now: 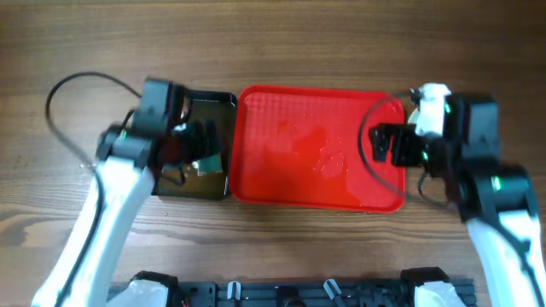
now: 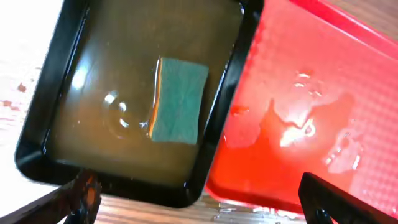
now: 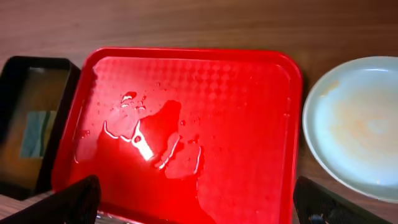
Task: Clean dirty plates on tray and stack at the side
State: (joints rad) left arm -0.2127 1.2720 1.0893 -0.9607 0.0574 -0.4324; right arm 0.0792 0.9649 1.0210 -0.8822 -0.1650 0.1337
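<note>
The tray (image 1: 320, 153) (wet) rests on the surface (image 1: 273, 34), a smeared plate (image 3: 360, 124) just beside it. The left jaws and right jaws stand spread.

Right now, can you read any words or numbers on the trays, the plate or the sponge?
None: no word, number or sign can be read in any of the views.
The red tray shows only its bumpy pattern and puddles of water.
The black tray holds murky water and a plain sponge with no label.
The plate beside the red tray is blank, with only a faint brownish smear.
</note>
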